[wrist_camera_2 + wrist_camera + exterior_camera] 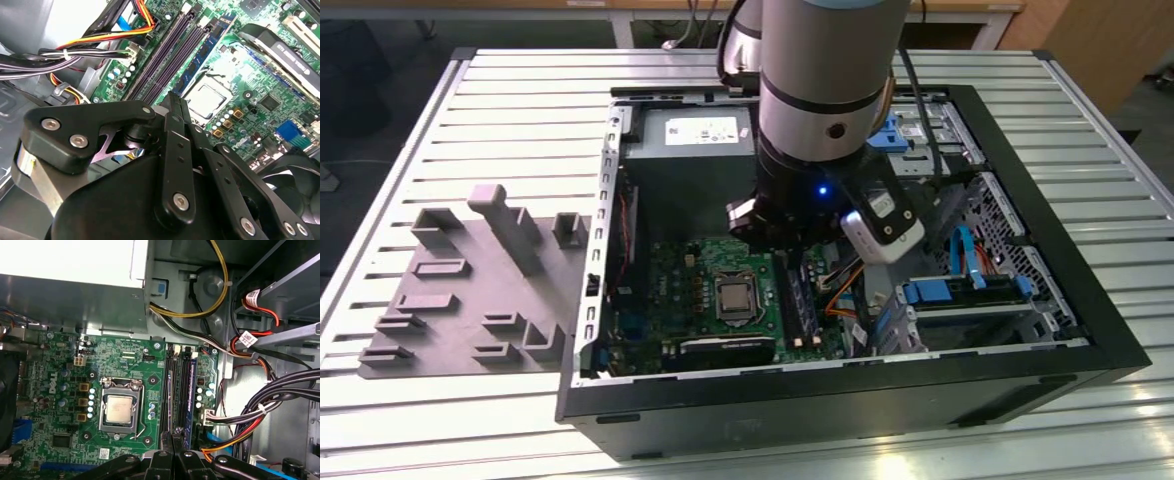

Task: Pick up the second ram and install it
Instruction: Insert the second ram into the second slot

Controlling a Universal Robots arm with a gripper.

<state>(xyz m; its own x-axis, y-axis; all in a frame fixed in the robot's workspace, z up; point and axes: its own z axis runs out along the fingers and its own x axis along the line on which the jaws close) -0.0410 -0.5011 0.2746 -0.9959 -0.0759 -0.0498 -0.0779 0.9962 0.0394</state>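
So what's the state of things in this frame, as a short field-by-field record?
case: open, lying on a slatted table
gripper: inside the case, low over the slots; see also the second wrist view
held: cannot tell
slots: one blue-labelled stick seated; the slots beside it look dark and bare
CPU: in its socket, no cooler on it
tray: grey, outside the case at the exterior view's left
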